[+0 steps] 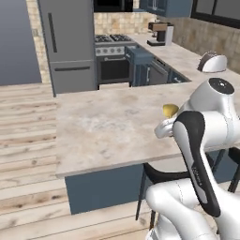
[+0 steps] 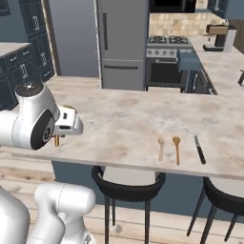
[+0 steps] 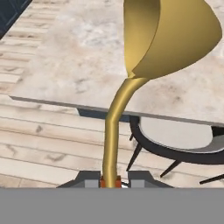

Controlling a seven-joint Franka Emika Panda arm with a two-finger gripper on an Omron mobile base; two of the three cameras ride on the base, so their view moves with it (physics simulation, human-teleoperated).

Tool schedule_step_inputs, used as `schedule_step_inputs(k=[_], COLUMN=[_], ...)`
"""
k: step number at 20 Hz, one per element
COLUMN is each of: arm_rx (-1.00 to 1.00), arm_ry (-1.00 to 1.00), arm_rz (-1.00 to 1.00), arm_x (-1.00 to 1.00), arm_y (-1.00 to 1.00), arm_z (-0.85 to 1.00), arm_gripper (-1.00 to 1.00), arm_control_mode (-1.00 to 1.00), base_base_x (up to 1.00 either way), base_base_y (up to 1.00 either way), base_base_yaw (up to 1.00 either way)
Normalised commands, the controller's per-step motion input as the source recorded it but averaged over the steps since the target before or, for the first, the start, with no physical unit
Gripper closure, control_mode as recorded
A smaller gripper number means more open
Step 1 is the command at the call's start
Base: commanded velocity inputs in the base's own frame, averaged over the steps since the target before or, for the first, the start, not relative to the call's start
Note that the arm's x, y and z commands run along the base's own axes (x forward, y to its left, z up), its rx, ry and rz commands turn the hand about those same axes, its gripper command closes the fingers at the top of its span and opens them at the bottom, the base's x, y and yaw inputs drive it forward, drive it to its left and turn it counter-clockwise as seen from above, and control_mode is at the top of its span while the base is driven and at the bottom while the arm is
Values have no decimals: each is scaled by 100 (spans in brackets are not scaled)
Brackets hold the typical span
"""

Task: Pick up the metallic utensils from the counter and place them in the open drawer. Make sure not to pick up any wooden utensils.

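My gripper (image 3: 110, 181) is shut on the handle of the shiny golden spoon (image 3: 170, 35), which stands up from the fingers with its bowl on top. The spoon's bowl (image 1: 170, 110) shows beside my white arm, over the near edge of the pale marbled counter (image 1: 103, 126). On the counter near its front edge lie a pale tan wooden spoon (image 2: 161, 147), an orange-brown wooden spoon (image 2: 177, 148) and a slim black utensil (image 2: 199, 149), side by side. The open drawer (image 2: 187, 59) juts out as a blue box beside the stove.
Two black stools (image 2: 128, 183) (image 2: 224, 195) stand under the counter's near edge. A fridge (image 1: 70, 42) and a stove (image 1: 112, 44) are at the back. A toaster (image 1: 213, 62) and a coffee machine (image 1: 159, 33) sit on the far right counter.
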Motion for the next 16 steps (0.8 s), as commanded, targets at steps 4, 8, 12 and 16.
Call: schedule_step_inputs(k=[4,8,12,16], arm_rx=[0,0,0,0], arm_ry=[0,0,0,0], arm_rz=[0,0,0,0], arm_x=[0,0,0,0], arm_y=[0,0,0,0], arm_z=[0,0,0,0], arm_gripper=[100,100,100,100], arm_control_mode=[100,100,100,100], base_base_x=[-13,-4,0,0], base_base_y=[100,100,100,100], base_base_yaw=[-38,-41,-39,-40])
